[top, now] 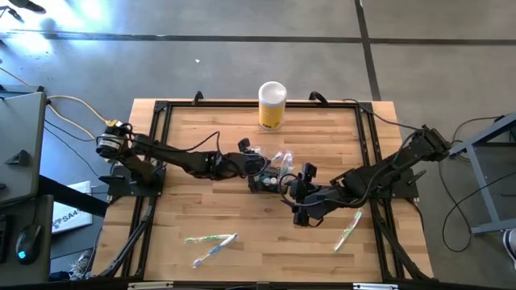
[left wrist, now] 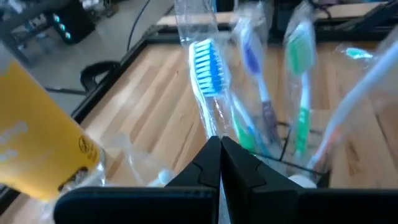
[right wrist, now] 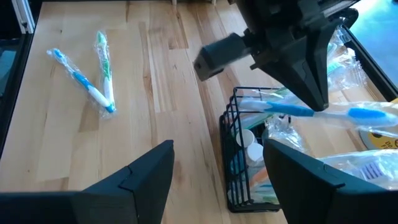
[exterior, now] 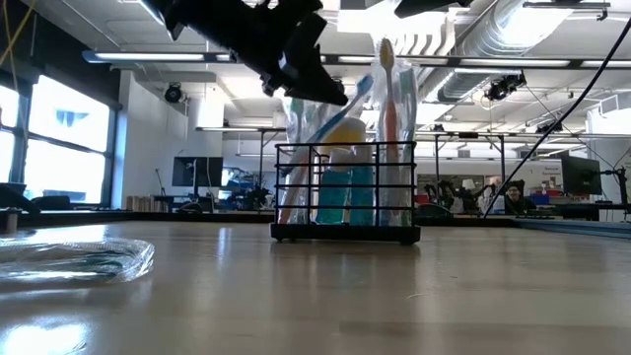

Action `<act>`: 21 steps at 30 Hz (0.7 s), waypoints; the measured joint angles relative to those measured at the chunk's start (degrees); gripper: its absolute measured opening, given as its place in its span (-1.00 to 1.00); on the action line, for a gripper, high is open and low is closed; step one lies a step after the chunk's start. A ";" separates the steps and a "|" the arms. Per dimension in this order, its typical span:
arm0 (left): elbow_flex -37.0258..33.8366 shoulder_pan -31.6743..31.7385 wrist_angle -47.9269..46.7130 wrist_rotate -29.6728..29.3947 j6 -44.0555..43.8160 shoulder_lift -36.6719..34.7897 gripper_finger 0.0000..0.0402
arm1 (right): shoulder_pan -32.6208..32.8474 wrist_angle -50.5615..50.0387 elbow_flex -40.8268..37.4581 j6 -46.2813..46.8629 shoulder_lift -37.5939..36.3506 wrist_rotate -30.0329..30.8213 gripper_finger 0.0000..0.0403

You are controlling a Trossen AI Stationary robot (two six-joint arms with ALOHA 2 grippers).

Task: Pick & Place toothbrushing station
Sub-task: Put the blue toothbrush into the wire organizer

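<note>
Black wire mesh made up the toothbrushing station, a low boxy caddy that stood upright near the centre of the butcher-block table, as the high view showed it. Several toothbrushes in clear wrappers stood in it, heads up, among them a blue-bristled toothbrush and a green-bristled one; blue-teal bottles with white caps sat lower inside the mesh.

The left gripper hung over the caddy from its 9 o'clock side, its fingers clenched together around the wrapped handle of the blue-bristled toothbrush, which leaned out across the caddy's rim in the right wrist view. The right gripper hovered just beside the caddy at about 4 o'clock, released, its fingers wide apart and nothing between them.

A yellow cylinder with a white lid stood at 12 o'clock from the caddy, near the table's far edge. Two wrapped toothbrushes lay crossed on the wood at 7 o'clock, well apart from the caddy, and another wrapped toothbrush lay at 4 o'clock beyond the right gripper.
</note>
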 joint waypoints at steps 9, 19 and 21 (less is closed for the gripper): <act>-0.75 -3.93 4.62 -1.24 0.86 -0.16 -1.00 | 0.00 -0.89 0.00 0.00 0.00 0.00 0.19; -10.07 -5.35 20.63 -0.81 1.61 -0.16 -1.00 | 0.00 -0.89 0.00 0.00 0.00 -0.02 0.19; -12.42 -5.34 25.26 -0.81 1.50 -0.17 -1.00 | 0.00 -0.89 0.00 0.00 0.00 -0.02 0.19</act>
